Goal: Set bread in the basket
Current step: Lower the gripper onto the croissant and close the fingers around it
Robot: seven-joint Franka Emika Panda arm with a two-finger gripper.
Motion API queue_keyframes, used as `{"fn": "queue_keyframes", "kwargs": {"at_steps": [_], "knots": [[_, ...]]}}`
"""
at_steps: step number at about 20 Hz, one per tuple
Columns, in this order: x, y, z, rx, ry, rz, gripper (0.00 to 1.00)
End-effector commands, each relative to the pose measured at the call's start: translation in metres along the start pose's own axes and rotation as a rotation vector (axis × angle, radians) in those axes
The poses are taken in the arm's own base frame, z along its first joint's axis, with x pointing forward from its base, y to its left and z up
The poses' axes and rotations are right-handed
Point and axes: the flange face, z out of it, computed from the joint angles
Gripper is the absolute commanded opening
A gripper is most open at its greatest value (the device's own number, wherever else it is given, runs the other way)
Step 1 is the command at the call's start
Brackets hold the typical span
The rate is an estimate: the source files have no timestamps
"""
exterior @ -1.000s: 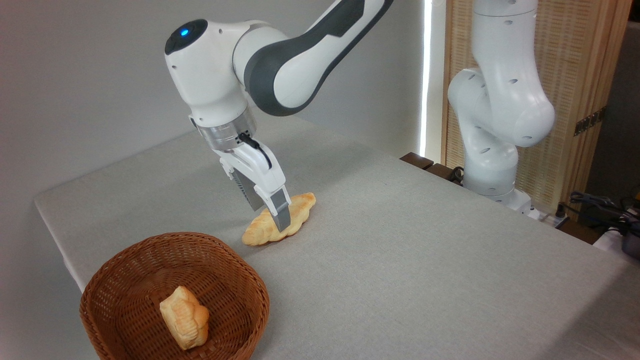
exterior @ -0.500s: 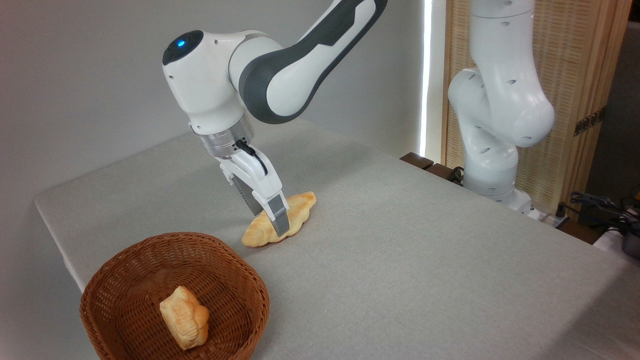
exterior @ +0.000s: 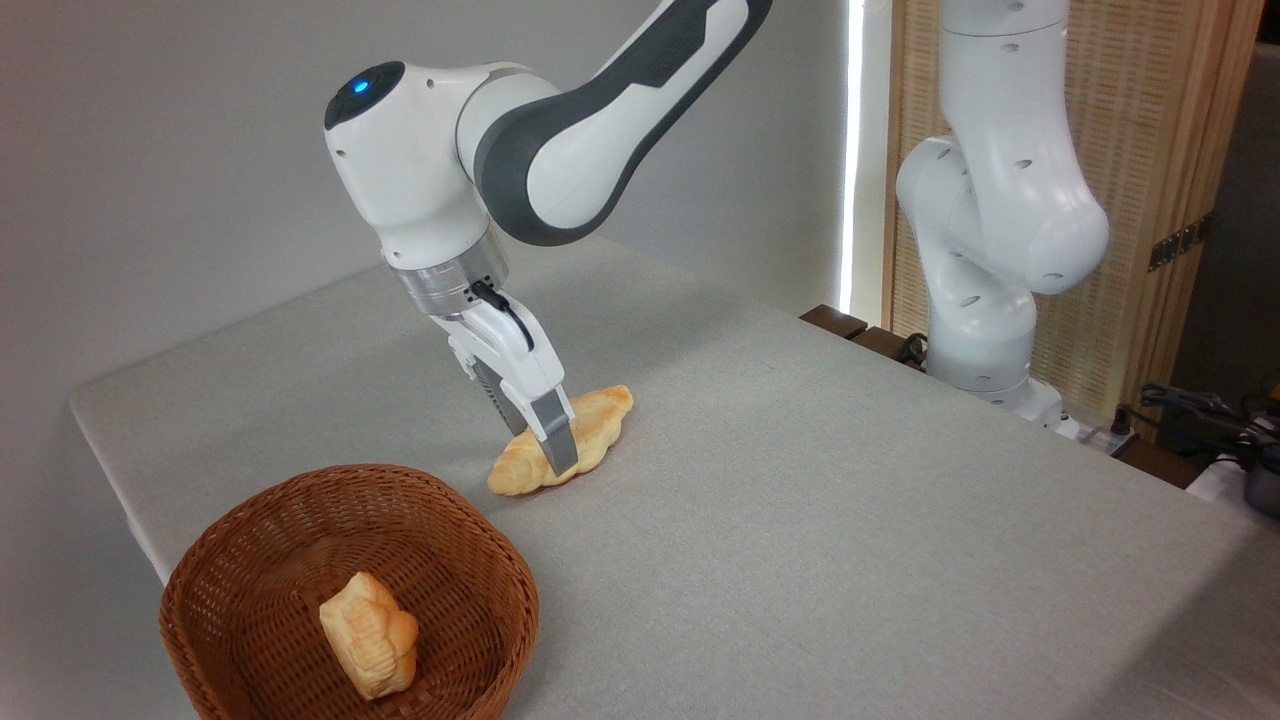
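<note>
Bread (exterior: 600, 420): long axis running near-left to far-right on table (exterior: 850, 520)
Gripper (exterior: 560, 455): fingers straddling loaf's middle crosswise, closing on it
Basket (exterior: 270, 520): near-left

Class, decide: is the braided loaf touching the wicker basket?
Apart. The camera view shows a strip of bare grey tablecloth between the braided loaf and the rim of the wicker basket.

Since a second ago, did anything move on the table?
The hand moved down a little, with its fingers around the middle of the loaf. The loaf barely shifted and lies on the table. Whether it is gripped yet I cannot tell. The basket and the small bread inside it stayed put.
</note>
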Motion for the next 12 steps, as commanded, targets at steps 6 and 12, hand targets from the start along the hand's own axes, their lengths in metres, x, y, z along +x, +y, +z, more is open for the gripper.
{"fn": "queue_keyframes", "kwargs": {"at_steps": [6,12], "knots": [[-0.0018,0.0,-0.0006,0.012,-0.007,0.008,0.33],[-0.0044,0.0001,-0.0046,0.008,-0.011,0.008,0.33]]}}
